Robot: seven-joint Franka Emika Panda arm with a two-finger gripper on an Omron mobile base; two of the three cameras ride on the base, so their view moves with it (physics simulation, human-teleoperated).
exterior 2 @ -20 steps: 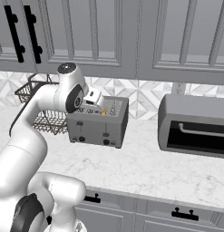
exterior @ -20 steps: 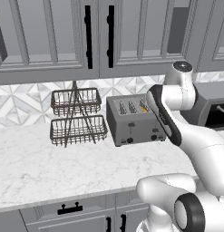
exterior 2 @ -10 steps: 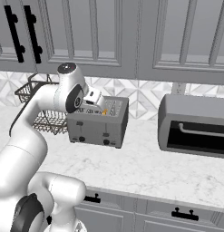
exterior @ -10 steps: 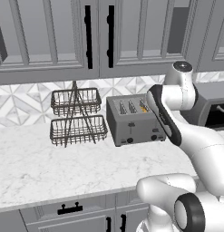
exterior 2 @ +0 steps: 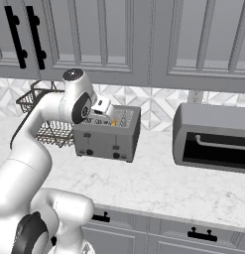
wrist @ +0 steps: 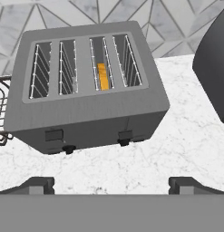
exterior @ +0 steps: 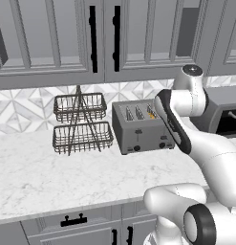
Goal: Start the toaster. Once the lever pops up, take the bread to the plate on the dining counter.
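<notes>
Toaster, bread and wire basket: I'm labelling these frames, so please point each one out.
toaster (wrist: 86, 115): hand view, on its grey front wall above the levers.
bread (wrist: 103, 76): hand view, on the golden slice down in the third slot.
wire basket (exterior: 82, 137): left base view, on the lower tier's front mesh.

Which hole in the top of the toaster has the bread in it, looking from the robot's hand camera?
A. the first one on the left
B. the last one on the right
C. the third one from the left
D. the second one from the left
C: in the hand view the golden bread sits down in the third slot from the left of the toaster; the other three slots look empty.
</notes>
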